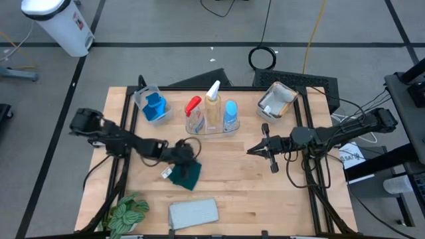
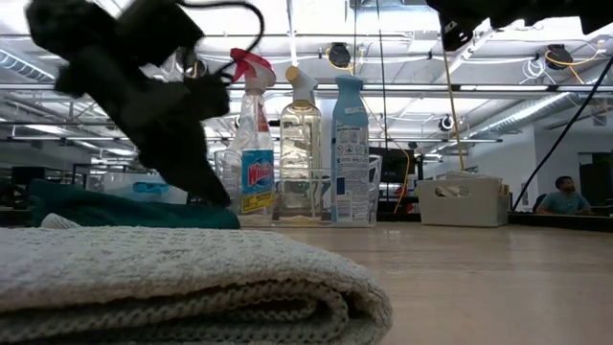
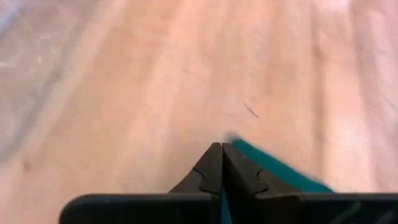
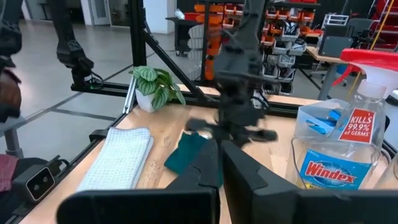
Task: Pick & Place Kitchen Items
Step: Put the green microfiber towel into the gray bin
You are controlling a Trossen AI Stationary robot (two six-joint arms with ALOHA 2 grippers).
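A teal cloth (image 1: pixel 186 174) lies on the wooden table near its middle; it also shows in the low view (image 2: pixel 115 207). My left gripper (image 1: pixel 191 157) stands at the cloth's far edge, pointing down, shut over it. My right gripper (image 1: pixel 255 151) hovers shut and empty over the table right of centre, well above it. The red-trigger (image 1: pixel 192 106), white-trigger (image 1: pixel 213 93) and blue-capped (image 1: pixel 230 111) bottles stand upright in a clear tub. A folded grey towel (image 1: pixel 194 212) lies flat at the near edge. My left gripper holds nothing between its two shut fingers; a thin teal strip shows between them. The fingers come from above, slanting down (image 2: pixel 206 187). The cloth lies slack on the table. One layer or several, I cannot tell.
A clear tub (image 1: pixel 151 106) with blue items stands at the far left, a grey tub (image 1: pixel 276 101) at the far right. A green leafy plant (image 1: pixel 126 214) sits at the near left corner. Bare wood lies between the two grippers and along the near right.
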